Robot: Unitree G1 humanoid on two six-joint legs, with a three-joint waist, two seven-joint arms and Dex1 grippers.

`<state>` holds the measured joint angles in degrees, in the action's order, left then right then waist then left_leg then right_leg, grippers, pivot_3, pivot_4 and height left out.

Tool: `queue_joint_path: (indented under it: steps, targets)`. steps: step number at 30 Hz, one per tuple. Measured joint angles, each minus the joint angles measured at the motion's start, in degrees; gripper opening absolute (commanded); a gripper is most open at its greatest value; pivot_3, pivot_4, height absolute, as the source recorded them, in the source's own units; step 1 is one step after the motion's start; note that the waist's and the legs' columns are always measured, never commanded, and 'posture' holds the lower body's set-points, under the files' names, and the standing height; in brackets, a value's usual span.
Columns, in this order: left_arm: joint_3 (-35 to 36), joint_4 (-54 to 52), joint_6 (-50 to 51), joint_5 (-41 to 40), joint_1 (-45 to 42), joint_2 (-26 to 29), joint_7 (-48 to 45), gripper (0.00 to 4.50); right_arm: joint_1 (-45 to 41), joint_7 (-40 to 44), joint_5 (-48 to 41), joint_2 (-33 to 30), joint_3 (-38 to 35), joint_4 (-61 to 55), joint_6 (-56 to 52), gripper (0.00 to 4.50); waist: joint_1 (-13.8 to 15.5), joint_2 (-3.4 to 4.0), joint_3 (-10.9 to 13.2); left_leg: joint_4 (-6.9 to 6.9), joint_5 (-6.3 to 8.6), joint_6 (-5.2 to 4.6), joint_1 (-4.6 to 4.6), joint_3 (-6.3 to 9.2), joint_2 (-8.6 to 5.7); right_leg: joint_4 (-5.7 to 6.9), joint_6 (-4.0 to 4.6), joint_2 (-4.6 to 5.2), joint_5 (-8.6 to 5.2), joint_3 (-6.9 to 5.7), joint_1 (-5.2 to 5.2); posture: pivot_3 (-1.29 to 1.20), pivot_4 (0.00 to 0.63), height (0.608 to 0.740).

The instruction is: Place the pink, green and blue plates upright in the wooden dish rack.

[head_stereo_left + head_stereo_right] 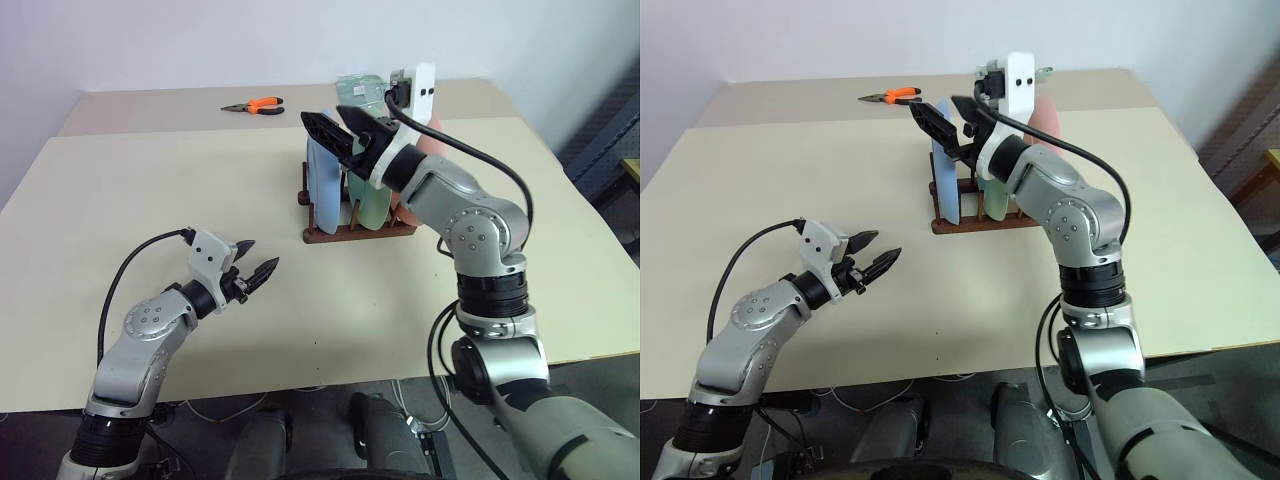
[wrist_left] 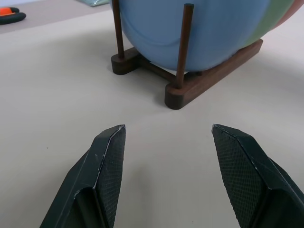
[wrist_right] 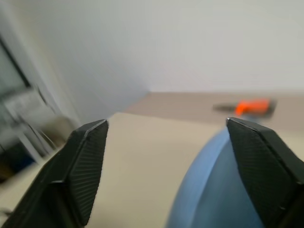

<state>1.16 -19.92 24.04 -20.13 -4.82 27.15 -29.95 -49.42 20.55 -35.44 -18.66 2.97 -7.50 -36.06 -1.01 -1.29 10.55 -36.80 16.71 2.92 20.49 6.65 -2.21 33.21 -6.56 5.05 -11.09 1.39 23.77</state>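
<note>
Your blue plate (image 1: 322, 190), green plate (image 1: 366, 205) and pink plate (image 1: 1045, 125) stand upright in the wooden dish rack (image 1: 350, 233) on the table (image 1: 150, 200). Your right gripper (image 1: 338, 130) hovers released above the blue plate, grasping nothing. Your left gripper (image 1: 257, 268) waits partly open nearer you, also empty.

A bare lab: beige tables (image 1: 150, 200), white wall (image 1: 200, 40), pliers (image 1: 255, 105).

Both arms are silver-grey metal with black joint rings and small screws. A white camera block tops each wrist, trailing a black cable. The fingers (image 2: 102, 175) are black, pointed, with cross-hatched pads
</note>
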Motion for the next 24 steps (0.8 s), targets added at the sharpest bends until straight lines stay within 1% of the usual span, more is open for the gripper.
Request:
queue_joint_path:
  steps: [2, 5, 8, 10, 11, 12, 14, 16, 18, 21, 24]
  targets:
    - [-0.1, -0.1, 0.0, 0.2, 0.0, -0.1, 0.1, 2.98, 0.6, 5.0, 2.8, -5.2, 1.2, -3.6, 2.8, 3.79, 0.1, -0.01, 0.0, 0.0, 0.0, 0.0, 0.0, 0.01, 0.0, -0.03, -0.02, 0.01, -0.01, 0.0, -0.03, 0.0, 0.15, 0.74]
    - [-0.1, -0.2, 0.1, 0.4, 0.1, -0.1, 0.0, 2.98, 4.6, 11.5, 1.9, -12.3, -2.5, -9.4, 4.0, 3.79, 0.3, -0.04, 0.0, -0.04, 0.01, -0.02, -0.02, 0.02, 0.0, -0.12, -0.01, 0.02, -0.03, -0.01, -0.13, 0.0, 0.15, 0.74]
    - [-0.3, 0.0, -0.1, 0.9, -0.4, -0.1, -0.5, 2.98, 12.3, 16.7, -5.6, -19.6, -13.2, -12.6, 0.8, 3.79, 0.7, -0.05, 0.0, -0.13, 0.04, -0.07, 0.0, 0.04, -0.01, -0.16, 0.01, 0.04, -0.05, -0.03, -0.22, 0.0, 0.15, 0.74]
    - [-0.4, 1.0, -0.7, 1.2, -0.8, 0.0, -1.0, 2.98, 20.5, 20.8, -8.8, -25.1, -20.7, -13.7, -1.2, 3.79, 1.2, -0.05, 0.0, -0.16, 0.09, -0.15, -0.02, 0.02, -0.02, -0.2, 0.0, 0.05, -0.06, -0.03, -0.27, 0.0, 0.15, 0.74]
    - [-0.7, 2.1, -0.9, 1.6, -1.7, -0.1, -1.4, 2.98, 26.2, 23.1, -9.4, -27.5, -24.5, -13.9, -1.8, 3.79, 1.4, -0.04, 0.0, -0.17, 0.11, -0.18, -0.04, -0.01, -0.01, -0.19, 0.0, 0.06, -0.06, -0.03, -0.28, 0.0, 0.15, 0.74]
    - [-0.9, 3.0, -1.1, 2.0, -2.3, -0.1, -1.8, 2.98, 30.9, 24.5, -9.1, -28.6, -26.7, -13.7, -1.7, 3.79, 1.5, -0.04, 0.0, -0.17, 0.11, -0.18, -0.06, -0.03, -0.01, -0.19, -0.04, 0.05, -0.09, -0.03, -0.28, 0.0, 0.15, 0.74]
    - [-1.4, 5.0, -1.9, 2.6, -3.3, -0.2, -2.5, 2.98, 37.5, 26.0, -7.1, -28.8, -28.4, -13.3, -0.1, 3.79, 1.3, 0.05, 0.0, -0.19, 0.11, -0.18, -0.08, -0.12, 0.02, -0.16, -0.15, 0.06, -0.15, 0.01, -0.26, 0.0, 0.15, 0.74]
    - [-2.6, 6.6, -2.6, 3.6, -5.4, -0.8, -2.8, 2.98, 41.3, 26.7, -3.5, -28.8, -28.3, -11.0, 3.1, 3.79, 1.0, 0.09, 0.0, -0.23, 0.11, -0.18, -0.1, -0.15, 0.03, -0.14, -0.14, 0.05, -0.15, 0.02, -0.26, 0.0, 0.15, 0.74]
    - [-2.9, 7.4, -3.3, 4.0, -6.4, -1.2, -3.1, 2.98, 42.3, 26.4, -0.5, -28.4, -27.7, -8.5, 5.6, 3.79, 0.8, 0.09, 0.0, -0.24, 0.11, -0.17, -0.11, -0.15, 0.03, -0.14, -0.15, 0.05, -0.15, 0.02, -0.27, 0.0, 0.15, 0.74]
    - [-2.9, 9.9, -4.4, 5.0, -7.4, -1.1, -3.8, 2.98, 42.0, 24.9, 4.1, -26.2, -25.0, -3.4, 10.0, 3.79, 0.2, 0.1, 0.0, -0.18, 0.11, -0.17, -0.1, -0.14, 0.03, -0.14, -0.14, 0.05, -0.14, 0.02, -0.23, 0.0, 0.15, 0.74]
    - [-2.9, 13.2, -6.0, 6.2, -7.4, -1.0, -4.8, 2.98, 40.4, 23.1, 7.7, -23.6, -22.0, 0.0, 13.6, 3.79, 0.3, 0.11, 0.0, -0.19, 0.1, -0.17, -0.09, -0.13, 0.02, -0.13, 0.0, 0.05, -0.03, 0.02, -0.22, 0.0, 0.15, 0.74]
